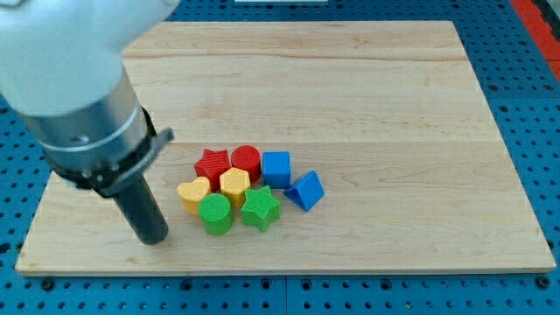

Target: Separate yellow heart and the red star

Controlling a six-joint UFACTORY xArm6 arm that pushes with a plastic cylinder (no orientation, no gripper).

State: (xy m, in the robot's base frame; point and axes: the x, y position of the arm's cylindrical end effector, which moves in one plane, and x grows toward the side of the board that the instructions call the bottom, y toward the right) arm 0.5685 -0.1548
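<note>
The yellow heart point(193, 193) lies at the left end of a tight cluster of blocks on the wooden board point(350, 96). The red star point(212, 164) sits just above and to the right of it, touching it. My tip point(154, 236) rests on the board to the lower left of the yellow heart, a short gap away, touching no block.
The cluster also holds a red cylinder point(246, 161), a blue cube point(276, 168), a blue triangular block point(305, 190), a yellow hexagon point(234, 185), a green cylinder point(215, 213) and a green star point(260, 208). The arm's large body covers the view's upper left.
</note>
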